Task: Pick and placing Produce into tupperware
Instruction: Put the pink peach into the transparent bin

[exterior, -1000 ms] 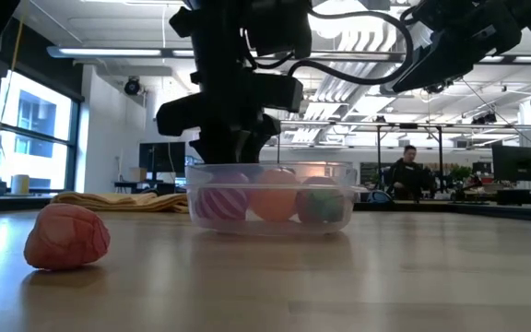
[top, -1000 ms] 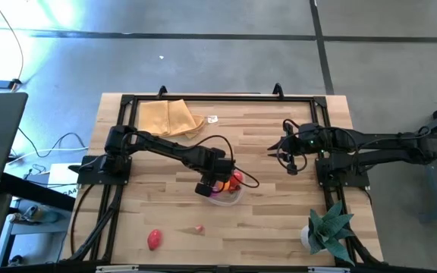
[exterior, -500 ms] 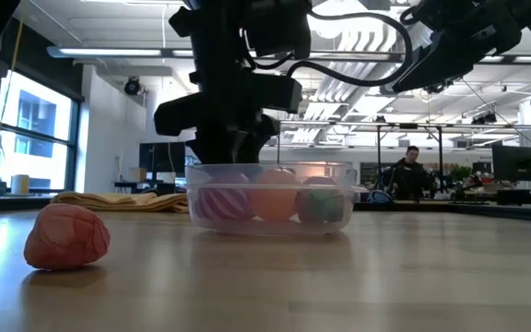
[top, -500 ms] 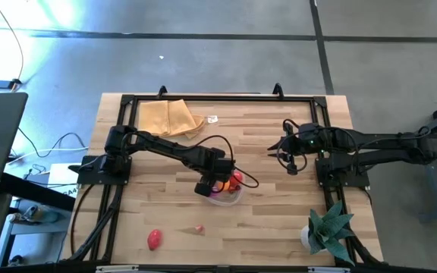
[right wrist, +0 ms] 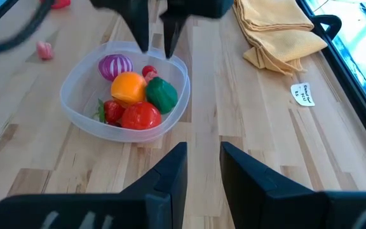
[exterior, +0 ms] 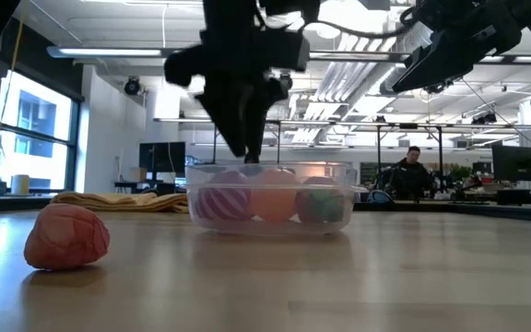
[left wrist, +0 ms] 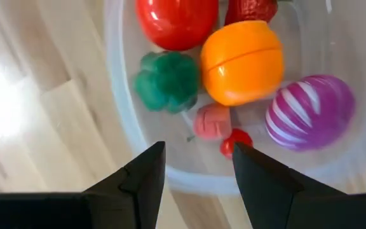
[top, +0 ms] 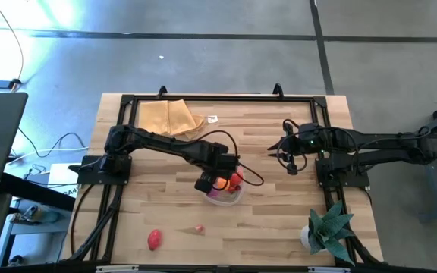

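Two dark jointed arms, looping black cables

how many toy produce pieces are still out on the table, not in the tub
2, both on the wood near the front edge: a red piece and a small pink piece beside it. None seem hidden, though the arms cover some table.

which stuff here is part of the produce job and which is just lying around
Part of the job:
- tupperware tub, toy produce already inside
- red piece loose on the table
- small pink piece loose on the table
- left gripper, open above the tub

Just lying about:
- tan cloth
- potted plant
- small paper tag
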Tool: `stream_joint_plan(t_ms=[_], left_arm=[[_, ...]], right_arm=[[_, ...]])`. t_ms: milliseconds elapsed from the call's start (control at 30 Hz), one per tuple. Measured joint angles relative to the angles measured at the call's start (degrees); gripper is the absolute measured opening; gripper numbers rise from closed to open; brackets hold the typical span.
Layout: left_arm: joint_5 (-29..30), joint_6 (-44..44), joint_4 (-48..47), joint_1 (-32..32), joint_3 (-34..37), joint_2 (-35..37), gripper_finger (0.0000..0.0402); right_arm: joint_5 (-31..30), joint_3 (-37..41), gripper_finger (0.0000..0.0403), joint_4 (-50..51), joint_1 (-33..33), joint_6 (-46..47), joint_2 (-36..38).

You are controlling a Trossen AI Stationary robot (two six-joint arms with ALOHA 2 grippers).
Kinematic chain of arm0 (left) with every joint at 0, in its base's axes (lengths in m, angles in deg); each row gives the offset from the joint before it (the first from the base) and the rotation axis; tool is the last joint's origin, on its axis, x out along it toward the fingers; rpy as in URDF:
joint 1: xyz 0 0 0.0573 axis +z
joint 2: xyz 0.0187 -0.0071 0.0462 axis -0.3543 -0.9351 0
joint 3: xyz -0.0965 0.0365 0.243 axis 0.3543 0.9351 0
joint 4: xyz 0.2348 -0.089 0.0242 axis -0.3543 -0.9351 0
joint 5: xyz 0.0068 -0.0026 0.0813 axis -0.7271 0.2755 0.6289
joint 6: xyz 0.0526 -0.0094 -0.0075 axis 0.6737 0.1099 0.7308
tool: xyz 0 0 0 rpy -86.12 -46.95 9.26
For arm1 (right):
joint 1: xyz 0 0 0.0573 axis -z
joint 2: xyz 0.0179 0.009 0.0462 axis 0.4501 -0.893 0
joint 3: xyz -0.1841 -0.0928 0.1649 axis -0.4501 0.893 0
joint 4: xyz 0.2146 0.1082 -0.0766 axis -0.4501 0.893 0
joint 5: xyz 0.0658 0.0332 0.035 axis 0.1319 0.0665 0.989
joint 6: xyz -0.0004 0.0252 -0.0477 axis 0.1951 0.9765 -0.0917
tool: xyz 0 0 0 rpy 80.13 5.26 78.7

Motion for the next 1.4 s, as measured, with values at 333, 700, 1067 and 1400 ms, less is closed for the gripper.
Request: stream_joint_plan(t_ms=[333, 700, 1067, 1400], left_arm=[[-1.0, -13.1, -19.0, -6.5, -7.1, 4.4, 0.0174], [8.3, -34.2, -19.3, -27.0, 0.0, 9.2, 0.0174], [5.1, -36.2, 1.6, -31.7, 10.9, 8.9, 0.0174], [-4.9, -25.6, 15.1, -27.2, 14.4, 6.6, 0.0174]], right_arm=[[0.0, 0.0, 0.0083, -0.1, 0.0, 0.0, 0.0], [0.0, 0.0, 0.0083, 0.0, 0.0, 0.0, 0.0], [0.0, 0.0, 0.0083, 0.0, 0.0, 0.0, 0.0], [0.0, 0.0, 0.0083, 0.1, 0.0, 0.0, 0.0]])
